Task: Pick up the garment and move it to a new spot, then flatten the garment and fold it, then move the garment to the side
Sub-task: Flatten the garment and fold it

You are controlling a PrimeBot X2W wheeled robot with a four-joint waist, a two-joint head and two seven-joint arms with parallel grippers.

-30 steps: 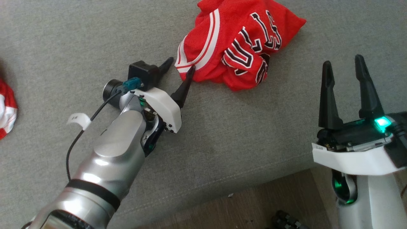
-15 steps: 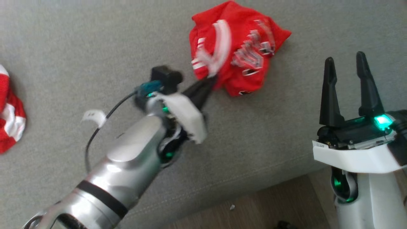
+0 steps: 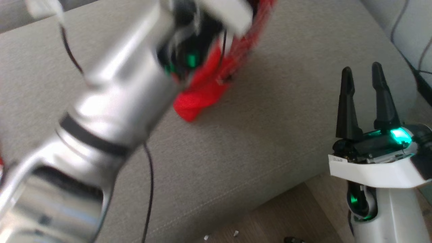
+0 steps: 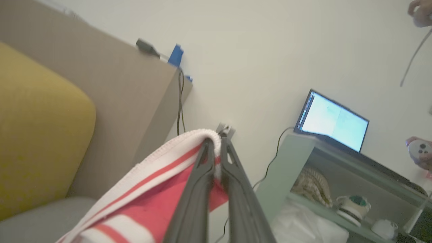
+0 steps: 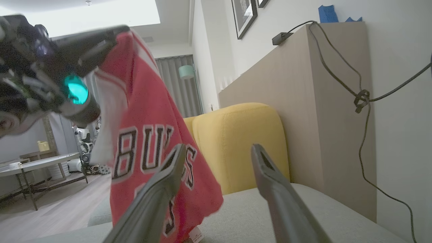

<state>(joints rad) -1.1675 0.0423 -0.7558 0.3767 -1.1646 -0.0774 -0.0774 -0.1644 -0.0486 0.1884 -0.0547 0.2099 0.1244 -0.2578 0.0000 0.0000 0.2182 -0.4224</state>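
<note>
My left tool [image 4: 216, 142], wide before, now clamps the red white-trimmed mesh jersey [image 5: 152, 114], hoisted over the grey fabric sofa [image 3: 270, 128]. My right tool [image 3: 361, 67] stays wide.

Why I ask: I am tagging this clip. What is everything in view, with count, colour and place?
Garment: one, red with white trim and black letters, hanging over the sofa seat.
Sofa seat: one, grey, below the garment.
Cushion: one, yellow, at the back of the seat.
Panel: one, beige, behind the cushion.
Cable: one, black, knotted, draped over the panel.
Laptop: one, dark, open with a lit screen, on the shelf unit.
Shelf unit: one, pale green, under the laptop.
Floor: one, brown wood, in front of the sofa.
Left gripper: one, dark fingers, shut on the garment's trim.
Right gripper: one, dark fingers, open, near the seat's front edge, apart from the garment.
</note>
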